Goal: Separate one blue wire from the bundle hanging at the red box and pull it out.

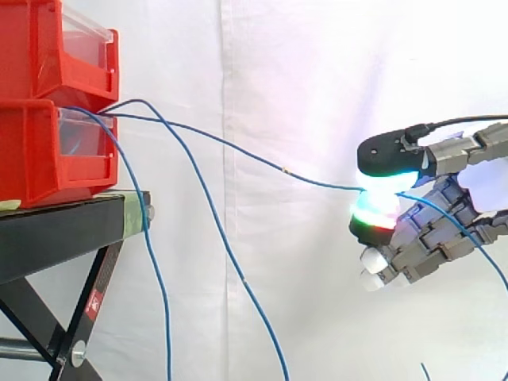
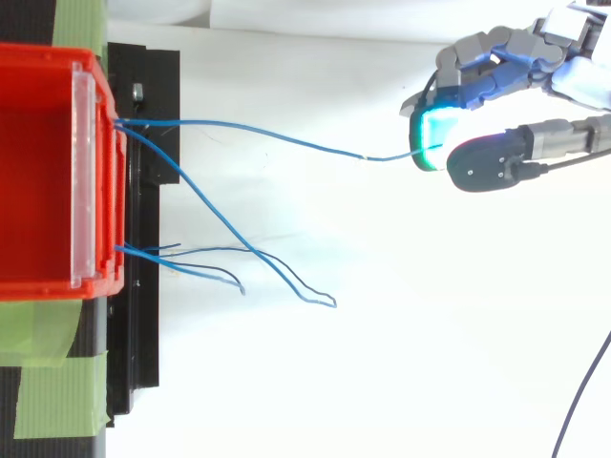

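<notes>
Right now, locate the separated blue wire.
In the side view the separated blue wire stretches from the red bins at left to the hand pinching it at right.

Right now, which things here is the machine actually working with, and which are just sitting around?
In the job: hand, pinched blue wire, loose blue wires, lower red box.
Just there: upper red box, black stand, green tape, white curtain.

Well right of the red bin (image 1: 48,151), the hand (image 1: 440,226) pinches one blue wire (image 1: 238,151) stretched from that bin.
</notes>
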